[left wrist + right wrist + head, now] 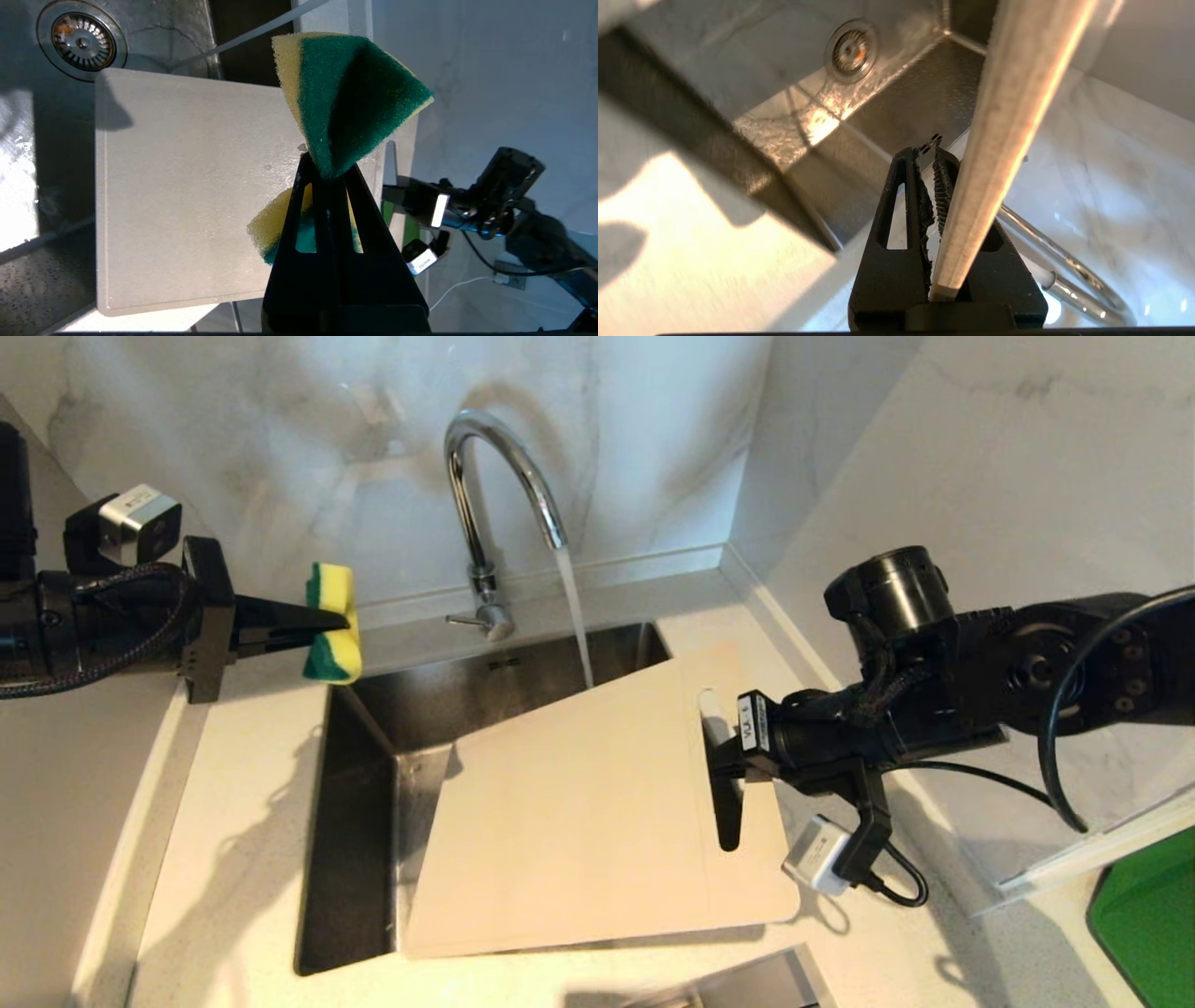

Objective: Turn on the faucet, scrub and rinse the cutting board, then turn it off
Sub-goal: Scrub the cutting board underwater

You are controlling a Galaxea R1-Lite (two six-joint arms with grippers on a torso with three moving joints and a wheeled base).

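Observation:
The chrome faucet (495, 476) stands behind the sink, and a stream of water (577, 616) runs from its spout down to the far edge of the cutting board (579, 803). The cream board hangs tilted over the sink. My right gripper (724, 784) is shut on its handle end, beside the slot. In the right wrist view the board's edge (1008, 116) runs out from between the right gripper's (931, 154) fingers. My left gripper (341, 616) hovers over the sink's left rim, apart from the board, shut on a yellow-and-green sponge (331, 621). The left wrist view shows the left gripper (327, 168), the sponge (345, 98) and the board (187, 186) below.
The steel sink (355, 821) has wet walls and a round drain (83, 41). Marble walls close in behind and on the right. A bright green flat object (1153, 915) lies at the lower right on the counter (233, 859).

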